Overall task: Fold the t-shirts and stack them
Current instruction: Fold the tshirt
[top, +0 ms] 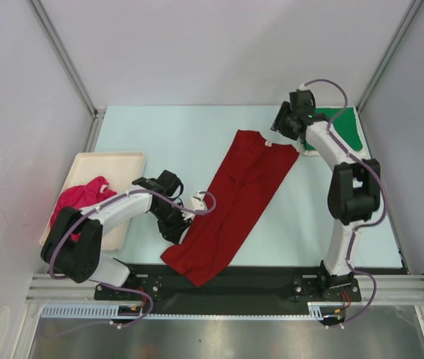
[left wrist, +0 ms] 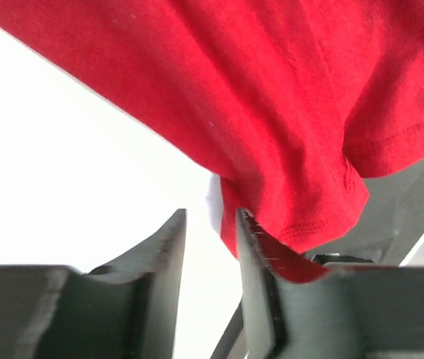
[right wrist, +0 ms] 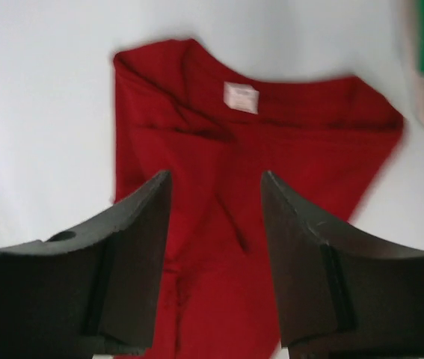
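Note:
The dark red t-shirt (top: 234,202) lies flat in a long diagonal strip from near the table's back edge to over the front edge. My left gripper (top: 184,223) sits low at its left edge. In the left wrist view (left wrist: 212,217) the jaws stand a little apart with only table between them, and the red hem (left wrist: 301,224) lies against the outer side of the right finger. My right gripper (top: 280,127) hovers open and empty above the collar end, over the red cloth (right wrist: 219,247) and its white label (right wrist: 240,97). The pink t-shirt (top: 81,198) is bunched in the tray. The green t-shirt (top: 344,127) lies back right.
The cream tray (top: 114,158) stands at the left, beside the left arm. The green shirt rests on a pale board whose edge (right wrist: 421,97) shows in the right wrist view. The black base rail (top: 271,280) runs along the table's front edge.

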`<act>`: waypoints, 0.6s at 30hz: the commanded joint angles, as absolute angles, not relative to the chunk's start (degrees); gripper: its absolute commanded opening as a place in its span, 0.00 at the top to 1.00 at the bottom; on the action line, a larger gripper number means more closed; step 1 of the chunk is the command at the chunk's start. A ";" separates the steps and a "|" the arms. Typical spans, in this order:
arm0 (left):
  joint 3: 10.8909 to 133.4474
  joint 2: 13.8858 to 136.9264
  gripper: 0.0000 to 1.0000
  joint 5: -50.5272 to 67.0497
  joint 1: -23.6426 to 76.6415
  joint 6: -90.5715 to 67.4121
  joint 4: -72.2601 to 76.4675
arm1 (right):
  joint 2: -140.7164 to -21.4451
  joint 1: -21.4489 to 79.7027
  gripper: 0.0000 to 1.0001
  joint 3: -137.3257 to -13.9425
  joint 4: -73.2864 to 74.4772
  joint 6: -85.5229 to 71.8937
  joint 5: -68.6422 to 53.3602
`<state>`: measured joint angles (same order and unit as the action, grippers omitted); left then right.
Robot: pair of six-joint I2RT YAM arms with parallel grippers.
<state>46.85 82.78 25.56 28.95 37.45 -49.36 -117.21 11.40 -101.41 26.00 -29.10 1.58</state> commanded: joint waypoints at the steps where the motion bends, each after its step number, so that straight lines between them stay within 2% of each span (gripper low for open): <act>1: 46.58 79.81 0.59 26.19 28.65 37.00 -51.41 | -111.10 8.02 0.45 -88.54 21.90 -29.35 6.78; 4: 47.28 78.58 0.56 25.75 28.04 37.00 -52.03 | -110.56 4.94 0.48 -82.80 20.48 -31.37 2.64; 14: 48.60 77.08 0.50 26.72 27.77 35.60 -51.59 | -117.24 3.17 0.58 -84.02 20.74 -32.25 -2.28; 17: 48.78 77.34 0.50 26.72 27.69 35.51 -51.59 | -119.96 2.81 0.76 -85.77 20.48 -32.08 -3.24; 18: 49.04 77.43 0.50 26.72 27.77 35.51 -51.68 | -120.84 2.46 0.90 -86.56 20.30 -31.99 -3.77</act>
